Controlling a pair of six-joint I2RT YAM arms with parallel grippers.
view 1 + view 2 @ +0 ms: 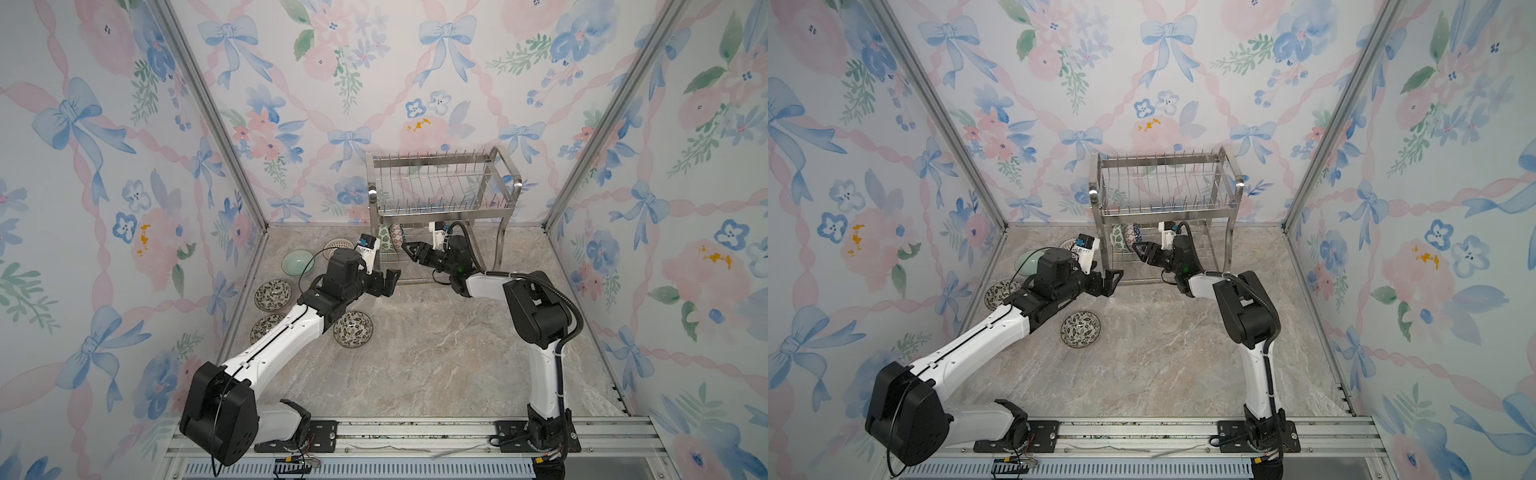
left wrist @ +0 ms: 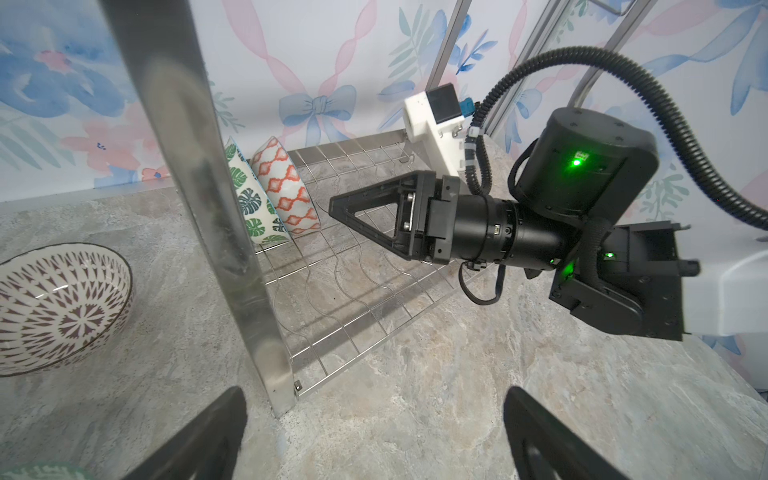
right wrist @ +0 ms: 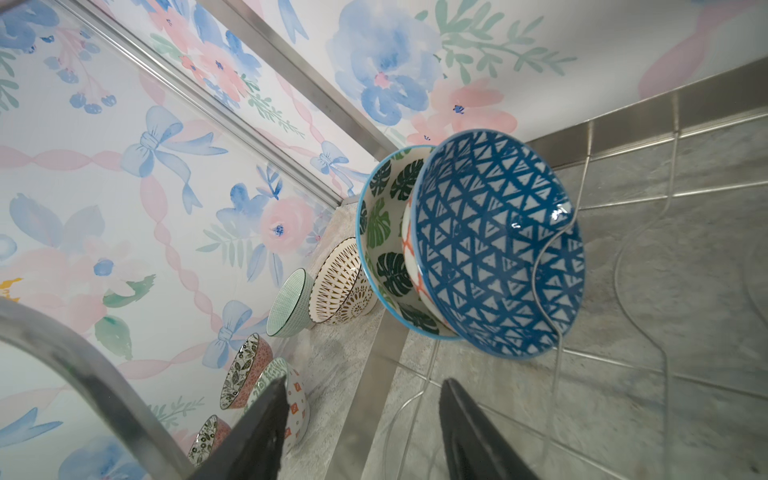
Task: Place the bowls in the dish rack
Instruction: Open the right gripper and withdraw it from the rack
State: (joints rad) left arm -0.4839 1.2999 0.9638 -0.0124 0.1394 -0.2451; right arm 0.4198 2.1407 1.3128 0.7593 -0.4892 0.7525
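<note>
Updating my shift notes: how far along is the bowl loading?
Done: leaf bowl and red-lattice bowl lean on edge in the dish rack's lower tier. In hand: nothing; left gripper and right gripper are open, empty. Remaining: at least five bowls on the table.

The dish rack [image 1: 442, 214] stands far and middle on the desk [image 1: 436, 353]. Two bowls [image 2: 286, 187] lean on edge in its lower tier's left end. The other bowls [image 1: 353, 329] lie on the desk, left of it.

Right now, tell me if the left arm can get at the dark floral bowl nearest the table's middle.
Probably yes: the dark floral bowl sits uncovered on the table, left fingers open and empty, though the arm must fold back.
</note>
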